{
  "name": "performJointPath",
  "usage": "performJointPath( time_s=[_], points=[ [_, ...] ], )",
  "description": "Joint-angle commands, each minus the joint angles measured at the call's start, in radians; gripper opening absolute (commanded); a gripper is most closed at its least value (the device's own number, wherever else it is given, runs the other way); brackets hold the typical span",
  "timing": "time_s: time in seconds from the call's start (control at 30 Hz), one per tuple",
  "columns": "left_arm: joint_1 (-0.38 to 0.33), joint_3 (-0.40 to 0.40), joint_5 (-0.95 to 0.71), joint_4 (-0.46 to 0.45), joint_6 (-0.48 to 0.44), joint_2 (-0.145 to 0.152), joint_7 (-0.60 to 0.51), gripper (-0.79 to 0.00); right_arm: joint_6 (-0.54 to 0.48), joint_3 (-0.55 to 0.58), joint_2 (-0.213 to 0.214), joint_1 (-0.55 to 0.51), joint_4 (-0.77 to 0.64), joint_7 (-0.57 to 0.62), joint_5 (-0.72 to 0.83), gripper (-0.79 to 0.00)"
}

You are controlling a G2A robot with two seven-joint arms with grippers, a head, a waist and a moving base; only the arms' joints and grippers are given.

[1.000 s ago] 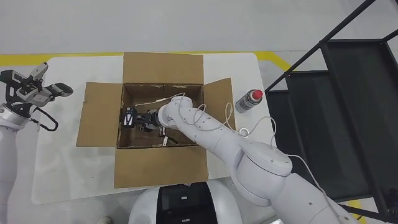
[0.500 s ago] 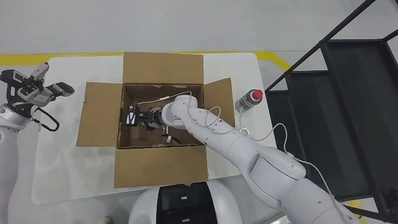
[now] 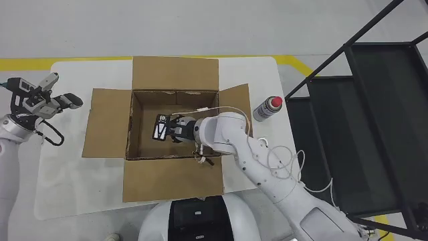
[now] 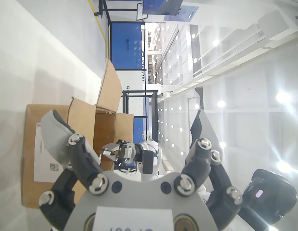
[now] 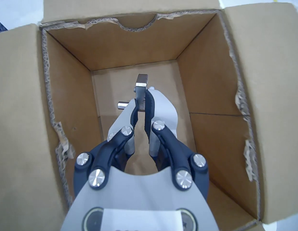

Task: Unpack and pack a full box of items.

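Observation:
An open cardboard box (image 3: 175, 73) stands in the middle of the white table. My right gripper (image 3: 168, 128) hangs inside the box opening, shut on a small dark metal part (image 3: 160, 127). The right wrist view shows that part (image 5: 141, 90) as a flat dark piece with a silver block at its tip and a short pin on one side, pinched between the gripper (image 5: 140, 104) above the bare box floor (image 5: 129, 82). My left gripper (image 3: 61, 88) is open with nothing in it, over the table's left edge, apart from the box (image 4: 31, 126).
A spray can with a red cap (image 3: 267, 108) lies on the table just right of the box's right flap. Black metal stairs (image 3: 374, 107) stand beyond the table's right side. Bare table (image 3: 67, 181) lies in front of the left flap.
My right gripper has carried the metal part from the box's left wall towards its middle, and it seems higher. The left gripper has shifted slightly.

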Motion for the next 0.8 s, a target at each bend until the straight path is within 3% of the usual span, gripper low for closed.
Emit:
performJointPath(
  time_s=[0.0, 0.13, 0.5, 0.53, 0.6, 0.63, 0.77],
  points=[
    [-0.008, 0.013, 0.038, 0.017, 0.023, 0.002, -0.012, 0.0, 0.0, 0.031, 0.011, -0.037, -0.051, -0.028, -0.005, -0.785],
    [-0.032, 0.036, 0.094, 0.058, 0.023, 0.004, -0.027, 0.0, 0.005, 0.069, 0.026, -0.091, -0.107, -0.09, -0.026, -0.785],
    [-0.126, 0.163, 0.255, 0.13, -0.083, -0.007, -0.106, 0.0, 0.005, 0.069, 0.026, -0.091, -0.107, -0.09, -0.026, -0.785],
    [-0.131, 0.167, 0.256, 0.133, -0.092, -0.008, -0.116, -0.191, 0.005, 0.069, 0.026, -0.091, -0.107, -0.09, -0.026, -0.785],
    [-0.139, 0.173, 0.264, 0.141, -0.104, -0.007, -0.126, -0.686, 0.005, 0.069, 0.026, -0.091, -0.107, -0.09, -0.026, -0.785],
    [-0.143, 0.175, 0.264, 0.142, -0.11, -0.007, -0.132, -0.785, 0.005, 0.069, 0.026, -0.091, -0.107, -0.09, -0.026, -0.785],
    [-0.152, 0.179, 0.265, 0.153, -0.123, -0.006, -0.148, -0.785, 0.005, 0.069, 0.026, -0.091, -0.107, -0.09, -0.026, -0.785]
  ],
)
